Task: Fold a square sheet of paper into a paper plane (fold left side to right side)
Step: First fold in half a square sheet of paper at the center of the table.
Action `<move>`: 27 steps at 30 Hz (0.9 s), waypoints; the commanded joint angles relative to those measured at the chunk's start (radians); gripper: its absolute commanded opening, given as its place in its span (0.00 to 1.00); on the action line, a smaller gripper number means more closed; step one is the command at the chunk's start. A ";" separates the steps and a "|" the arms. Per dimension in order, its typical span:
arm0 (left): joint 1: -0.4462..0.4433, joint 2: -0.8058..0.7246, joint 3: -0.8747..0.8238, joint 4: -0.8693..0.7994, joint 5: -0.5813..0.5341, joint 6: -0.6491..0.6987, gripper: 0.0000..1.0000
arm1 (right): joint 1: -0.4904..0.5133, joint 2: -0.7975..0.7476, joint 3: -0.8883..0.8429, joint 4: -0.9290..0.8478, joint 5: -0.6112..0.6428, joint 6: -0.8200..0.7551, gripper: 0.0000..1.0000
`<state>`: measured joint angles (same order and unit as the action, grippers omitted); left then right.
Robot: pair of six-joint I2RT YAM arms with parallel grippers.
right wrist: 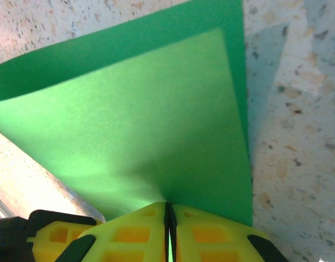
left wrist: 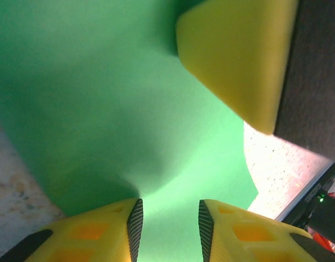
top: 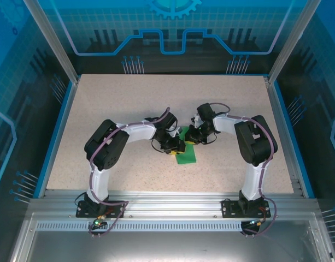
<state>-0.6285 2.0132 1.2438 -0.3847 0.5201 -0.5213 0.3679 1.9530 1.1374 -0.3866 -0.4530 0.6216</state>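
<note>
the square sheet of paper (right wrist: 156, 120) is being clamped by the jaws of the right gripper (right wrist: 168, 207); the left gripper (left wrist: 168, 221), jaws apart, is seemingly being pressed onto it; edges should be matched before creasing.

Top camera high behind both arm bases (top: 96, 204), looking down on the whole bench (top: 101, 109), left wrist camera close over the square sheet of paper (left wrist: 101, 98), left fingers (left wrist: 101, 237) at frame bottom, right wrist camera equally close, right fingers (right wrist: 129, 234) likewise, all three sharing the sheet
</note>
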 commanded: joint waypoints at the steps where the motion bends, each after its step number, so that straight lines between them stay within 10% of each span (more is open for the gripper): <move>1: -0.032 -0.023 -0.043 -0.075 0.015 0.023 0.38 | 0.009 0.052 -0.016 -0.086 0.090 0.015 0.11; 27: -0.124 -0.103 -0.163 0.042 0.035 -0.042 0.43 | 0.010 0.061 -0.026 -0.078 0.087 0.014 0.12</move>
<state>-0.7170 1.9335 1.1191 -0.2962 0.5198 -0.5335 0.3687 1.9545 1.1374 -0.3931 -0.4568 0.6250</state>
